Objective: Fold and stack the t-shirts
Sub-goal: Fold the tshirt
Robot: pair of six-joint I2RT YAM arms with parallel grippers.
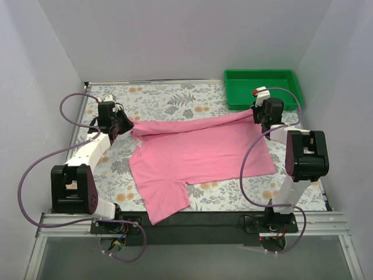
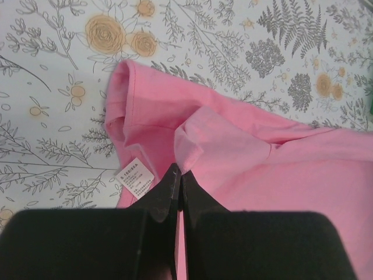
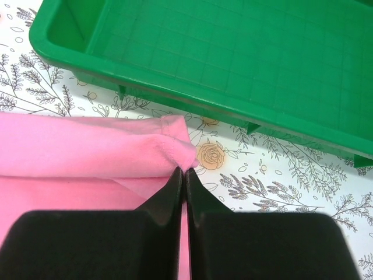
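A pink t-shirt (image 1: 198, 154) lies spread over the floral table, one sleeve hanging toward the near edge. My left gripper (image 1: 124, 124) is shut on the shirt's left upper edge; in the left wrist view its jaws (image 2: 179, 172) pinch a fold of pink t-shirt fabric (image 2: 245, 146) beside a white care label (image 2: 136, 179). My right gripper (image 1: 260, 116) is shut on the shirt's right upper corner; in the right wrist view it (image 3: 183, 171) clamps the bunched hem of the t-shirt (image 3: 87, 146). The top edge is pulled taut between both grippers, lifted off the table.
A green plastic tray (image 1: 263, 87) stands at the back right, just beyond the right gripper; its near rim (image 3: 175, 102) shows in the right wrist view, with nothing in it. White walls enclose the table. Purple cables loop beside both arms.
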